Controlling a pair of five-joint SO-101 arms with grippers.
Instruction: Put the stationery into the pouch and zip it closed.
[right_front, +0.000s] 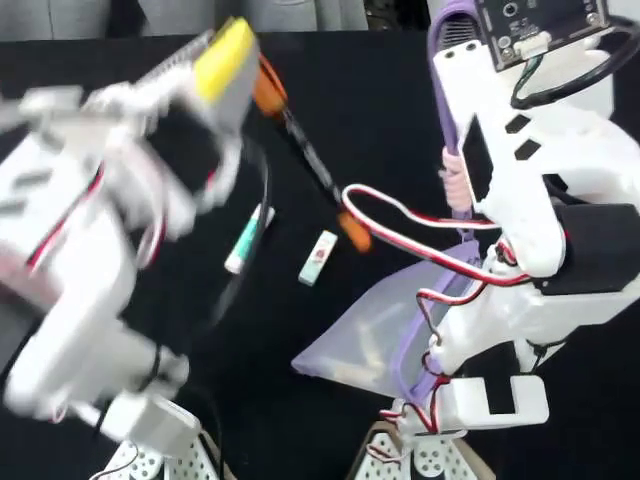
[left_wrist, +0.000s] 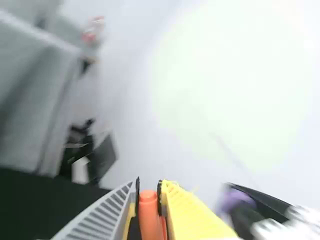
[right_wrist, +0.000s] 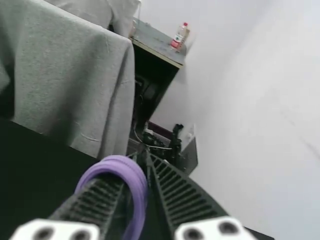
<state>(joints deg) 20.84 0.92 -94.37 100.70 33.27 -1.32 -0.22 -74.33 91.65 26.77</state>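
Note:
My left gripper (right_front: 243, 72), with one yellow finger, is raised over the back left of the table. It is shut on the orange end of a black pen (right_front: 305, 150), which slants down toward the pouch. In the left wrist view the orange end (left_wrist: 148, 210) sits pinched in the left gripper (left_wrist: 148, 187). My right gripper (right_front: 452, 35) is shut on the purple strap (right_wrist: 122, 175) of the pouch and holds it up. The translucent pouch (right_front: 375, 325) with its purple zip hangs down to the table at front right. In its own wrist view the right gripper (right_wrist: 142, 161) points nearly level.
A teal and white marker (right_front: 247, 240) and a small white eraser (right_front: 318, 257) lie on the black table (right_front: 380, 110) between the arms. The arm bases stand at the front edge. A grey cloth (right_wrist: 60, 75) hangs behind the table.

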